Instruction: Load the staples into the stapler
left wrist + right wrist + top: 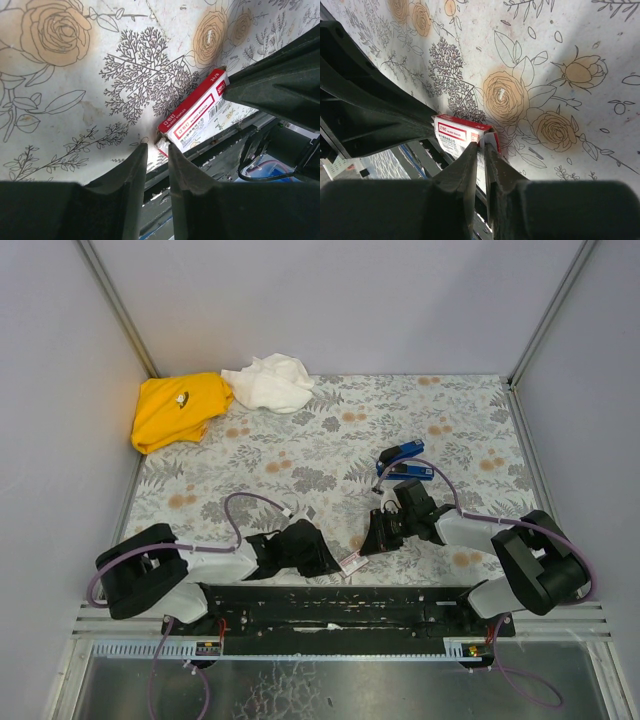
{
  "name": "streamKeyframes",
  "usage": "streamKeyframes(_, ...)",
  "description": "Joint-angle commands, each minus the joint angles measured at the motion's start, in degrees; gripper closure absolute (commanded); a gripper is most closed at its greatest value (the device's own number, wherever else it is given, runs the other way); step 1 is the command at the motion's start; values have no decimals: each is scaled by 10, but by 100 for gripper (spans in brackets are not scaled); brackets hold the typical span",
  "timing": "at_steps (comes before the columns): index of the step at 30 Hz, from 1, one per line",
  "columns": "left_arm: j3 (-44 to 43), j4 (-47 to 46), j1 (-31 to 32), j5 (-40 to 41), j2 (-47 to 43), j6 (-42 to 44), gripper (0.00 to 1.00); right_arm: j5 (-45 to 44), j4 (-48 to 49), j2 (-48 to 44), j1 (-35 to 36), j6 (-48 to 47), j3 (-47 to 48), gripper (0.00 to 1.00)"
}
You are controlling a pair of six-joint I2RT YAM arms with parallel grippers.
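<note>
The left gripper (156,149) lies low over the table's near edge, its jaws drawn almost together with only a slit between them. The near corner of the staple box (195,117) sits right at the fingertips. I cannot tell whether they pinch that corner or merely brace against it. Either way, this looks meant to steady the box, not carry it.

The box stretches away from the left jaws, up and to their right, flat on the floral cover, with its far end under the other arm.

The right gripper (481,143) meets it there with its jaws clenched on the end of the box, whose white face shows in the gap between the fingers. With a gripper at each end, I judge that one is to anchor the box while the other works the end open. Whether that end is already open I cannot tell.

The stapler (405,462) lies beyond the right jaws, well apart and untouched, so loading has not begun.
</note>
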State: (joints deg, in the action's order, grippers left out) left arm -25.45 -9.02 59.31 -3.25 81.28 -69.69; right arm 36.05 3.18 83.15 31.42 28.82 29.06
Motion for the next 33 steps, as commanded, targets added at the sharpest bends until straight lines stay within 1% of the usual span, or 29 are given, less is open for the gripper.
streamKeyframes(1,1,10,-1,14,28,19,78,-1,11,-4,7,6,15,84)
streamKeyframes(9,0,-5,-1,9,48,18,85,-4,11,-5,7,10,12,90)
streamKeyframes(18,10,-6,-1,18,34,10,94,-26,14,-23,8,24,9,100)
streamKeyframes(22,14,-6,-1,21,31,6,100,-39,17,-31,7,33,5,100)
streamKeyframes(33,17,14,-1,36,13,5,100,-76,17,-53,8,47,-7,100)
